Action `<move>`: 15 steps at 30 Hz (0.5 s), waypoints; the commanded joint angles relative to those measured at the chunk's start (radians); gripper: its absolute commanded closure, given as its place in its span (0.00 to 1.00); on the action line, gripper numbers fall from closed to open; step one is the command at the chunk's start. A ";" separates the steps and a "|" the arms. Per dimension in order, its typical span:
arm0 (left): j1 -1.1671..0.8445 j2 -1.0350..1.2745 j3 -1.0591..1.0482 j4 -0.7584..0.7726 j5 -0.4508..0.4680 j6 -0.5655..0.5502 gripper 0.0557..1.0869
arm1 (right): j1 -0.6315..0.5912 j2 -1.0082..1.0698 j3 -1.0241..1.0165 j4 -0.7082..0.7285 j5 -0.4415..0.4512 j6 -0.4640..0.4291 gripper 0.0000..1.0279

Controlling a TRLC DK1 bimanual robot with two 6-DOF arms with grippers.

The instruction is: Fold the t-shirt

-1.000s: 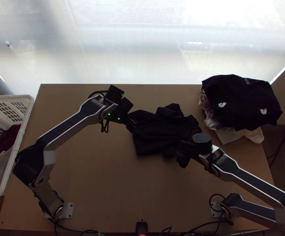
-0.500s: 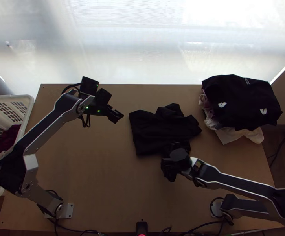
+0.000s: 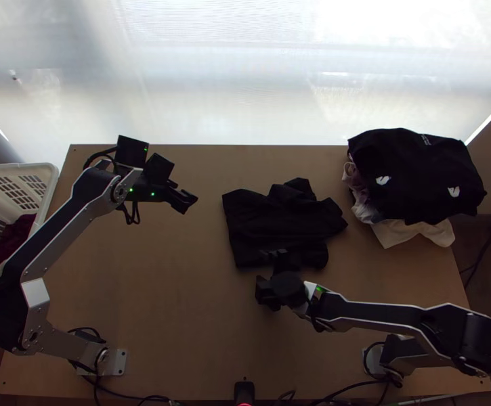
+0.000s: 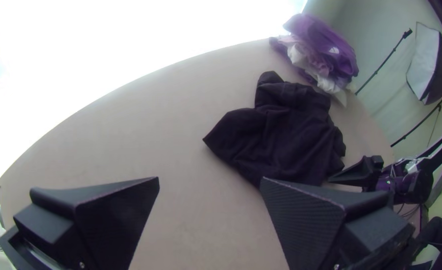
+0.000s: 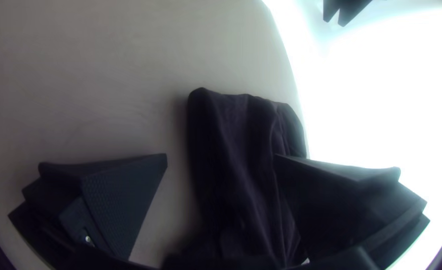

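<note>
A black cloth t-shirt (image 3: 275, 220) is lying bunched and rumpled near the middle of the light wooden surface (image 3: 171, 291). The left gripper (image 3: 190, 200) is hovering well apart from it, its black fingers standing wide apart and gripping nothing. The right gripper (image 3: 267, 276) is hanging by the shirt's near edge, its fingers also spreading wide and holding nothing, while a heap of dark and pale garments (image 3: 414, 176) is resting at the far right corner

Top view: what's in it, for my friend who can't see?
A black t-shirt lies creased on a wooden table, the right gripper at its near edge and the left gripper left of it. A clothes pile is far right, a white basket left.
</note>
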 commanded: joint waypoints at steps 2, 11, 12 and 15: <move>0.023 -0.021 -0.030 0.010 0.000 0.004 0.04 | 0.016 0.093 0.045 0.056 0.015 -0.010 0.04; 0.043 -0.023 -0.036 0.013 0.000 0.004 0.04 | -0.020 0.182 0.094 0.108 0.017 -0.058 0.04; 0.046 -0.023 -0.036 0.013 0.000 0.004 0.04 | -0.026 0.193 0.099 0.114 0.017 -0.066 0.04; 0.053 -0.027 -0.041 0.013 0.000 0.006 0.04 | -0.055 0.225 0.112 0.148 0.015 -0.099 0.04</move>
